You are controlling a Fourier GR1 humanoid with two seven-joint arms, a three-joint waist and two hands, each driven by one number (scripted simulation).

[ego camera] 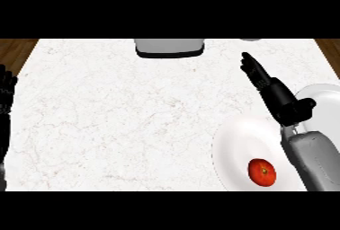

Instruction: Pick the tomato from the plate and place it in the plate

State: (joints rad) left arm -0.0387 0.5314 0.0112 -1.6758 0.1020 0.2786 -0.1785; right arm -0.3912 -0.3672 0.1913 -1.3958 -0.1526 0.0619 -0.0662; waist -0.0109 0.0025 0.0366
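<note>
A red tomato (262,172) lies on a white plate (240,143) at the lower right of the counter. A second white plate (325,103) shows at the right edge, partly hidden by my right forearm. My right hand (282,101) is open, its fingers stretched toward the far side, above the gap between the two plates and well beyond the tomato. It holds nothing. My left hand (6,92) rests open at the left edge, fingers up.
A grey container (169,47) with a dark base stands at the counter's far edge, middle. A small grey object (250,39) peeks in at the far right. Wooden floor (16,47) shows past the counter's far corners.
</note>
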